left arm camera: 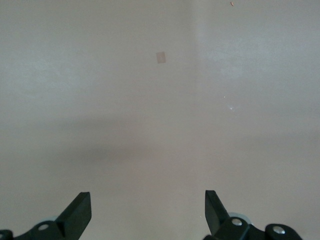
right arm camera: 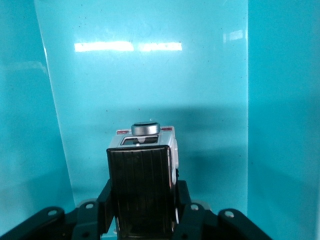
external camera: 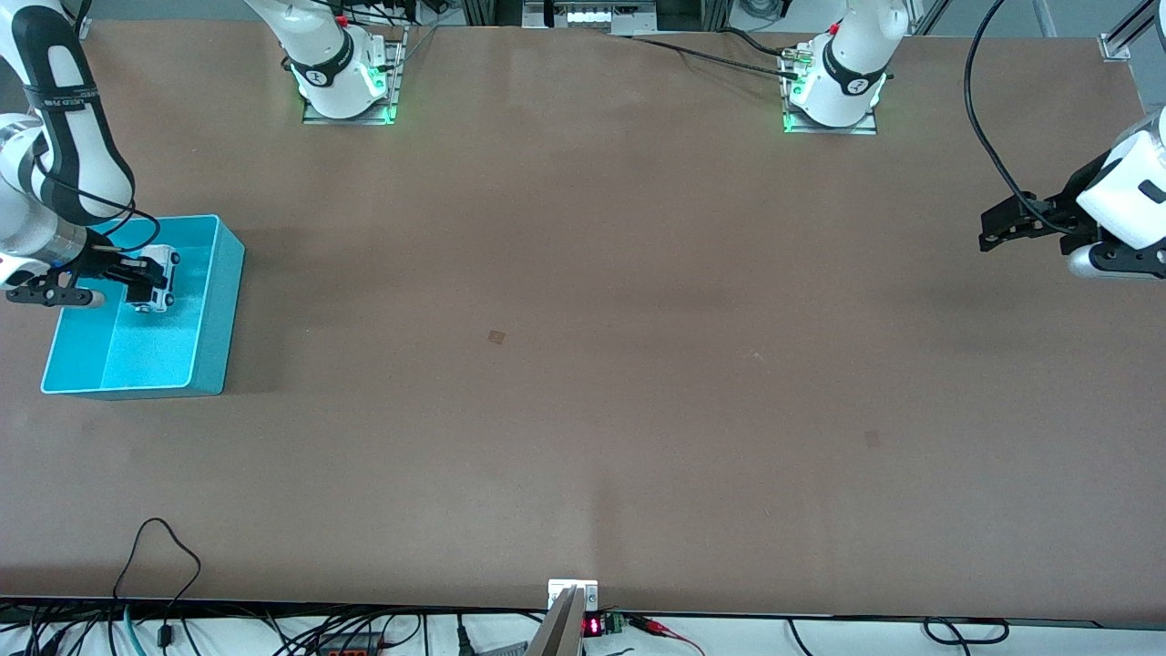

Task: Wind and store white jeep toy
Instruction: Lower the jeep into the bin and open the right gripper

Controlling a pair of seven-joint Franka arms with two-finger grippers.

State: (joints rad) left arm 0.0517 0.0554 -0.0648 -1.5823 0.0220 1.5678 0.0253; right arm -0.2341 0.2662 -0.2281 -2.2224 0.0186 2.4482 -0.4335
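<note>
The white jeep toy is a tiny white car with a black roof and a spare wheel on its end. My right gripper is shut on it, inside the walls of the cyan bin. In the right wrist view the white jeep toy sits between the fingers of the right gripper, with the bin's walls around it. I cannot tell whether its wheels touch the bin floor. My left gripper waits open over the left arm's end of the table, and in its wrist view the left gripper holds nothing.
The cyan bin stands at the right arm's end of the brown table. Small tape marks lie on the tabletop. Cables run along the edge nearest the front camera.
</note>
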